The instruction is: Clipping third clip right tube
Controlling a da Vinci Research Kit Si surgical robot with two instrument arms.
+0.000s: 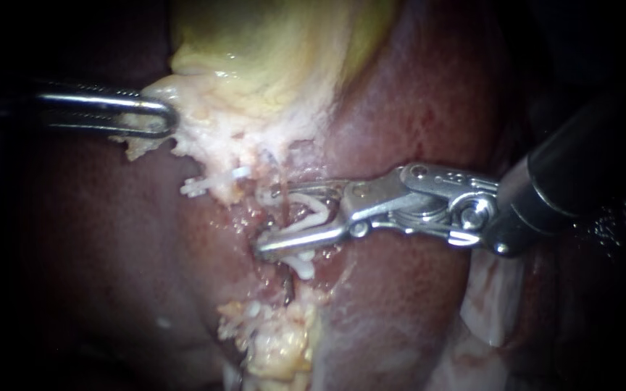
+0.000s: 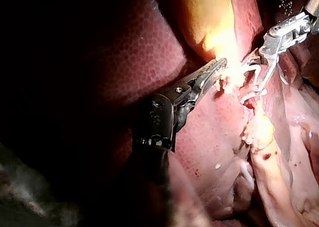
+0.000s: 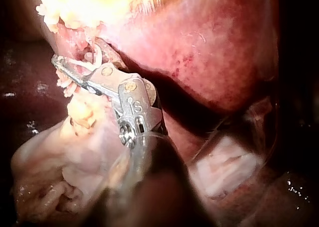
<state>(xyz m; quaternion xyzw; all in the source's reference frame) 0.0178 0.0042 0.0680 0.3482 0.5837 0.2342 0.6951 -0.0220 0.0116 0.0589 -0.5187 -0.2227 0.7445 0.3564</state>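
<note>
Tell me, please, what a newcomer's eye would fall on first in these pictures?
First comes the bright metal right instrument at the centre of the endoscope view, its jaws holding a white clip astride a thin tube on the dark red liver. Above it glows the yellow gallbladder, and the left instrument grips the pale tissue at its lower edge.

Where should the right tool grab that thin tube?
On the tube's bare stretch above the lower white clip, coming from the right, crosswise. The tube runs up and down there, so the right instrument, carrying an open clip, crosses it squarely. The left instrument grips pale tissue nearby.
</note>
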